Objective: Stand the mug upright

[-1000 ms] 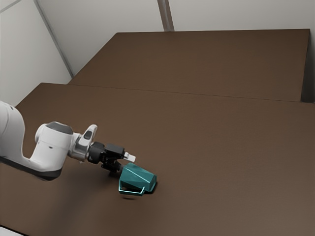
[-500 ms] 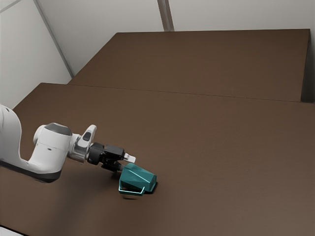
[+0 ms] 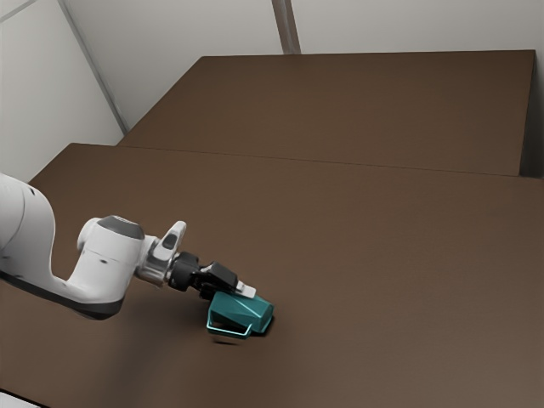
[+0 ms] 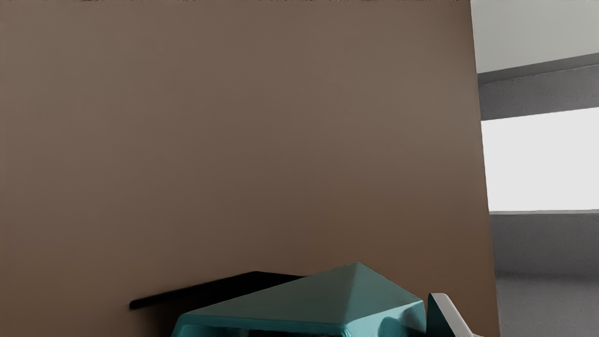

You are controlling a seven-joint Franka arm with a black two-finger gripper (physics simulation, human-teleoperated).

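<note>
The jaws stand open around part of the mug: one pale fingertip (image 4: 447,313) sits just beside the wall of the mug (image 3: 248,312), with barely a sliver between them. I can't see the other finger past the mug, so whether it touches anything I couldn't say. From where I'm standing, the gripper (image 3: 228,294) is tight up against the end of the mug nearer the arm (image 3: 106,259). The mug lies on its side on the brown table (image 3: 382,255), its handle (image 3: 228,332) sticking out toward the near side.

What worries me is that thin gap. If the hand drives further in before it closes, a finger might shove the mug along or roll it over onto its handle. If the jaws close with only the edge of the wall between them, those flat, slanting faces could twist loose as it tips up. And turned too low, the handle might catch the table and lever the mug out, or leave it standing on the wrong end.
</note>
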